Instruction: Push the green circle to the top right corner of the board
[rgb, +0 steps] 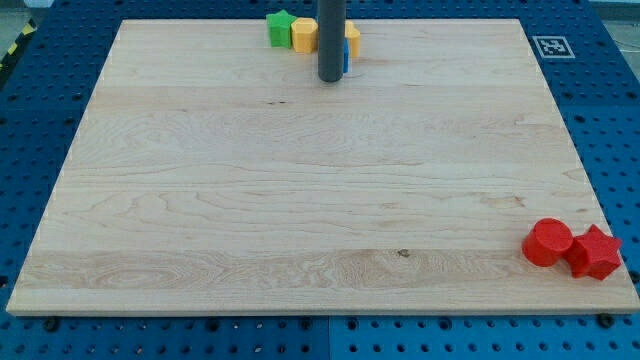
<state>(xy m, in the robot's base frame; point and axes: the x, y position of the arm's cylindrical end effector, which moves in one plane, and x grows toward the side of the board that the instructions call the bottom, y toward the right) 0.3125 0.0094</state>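
Blue pegboard (600, 150) shows around the pale wooden board (300, 200).

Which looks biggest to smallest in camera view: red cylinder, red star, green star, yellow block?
1. Red star and red cylinder: look about equal, so unranked; both sit near the view's bottom, so nearness may inflate them.
2. Green star and yellow block: smaller, look alike; both at the view's top.
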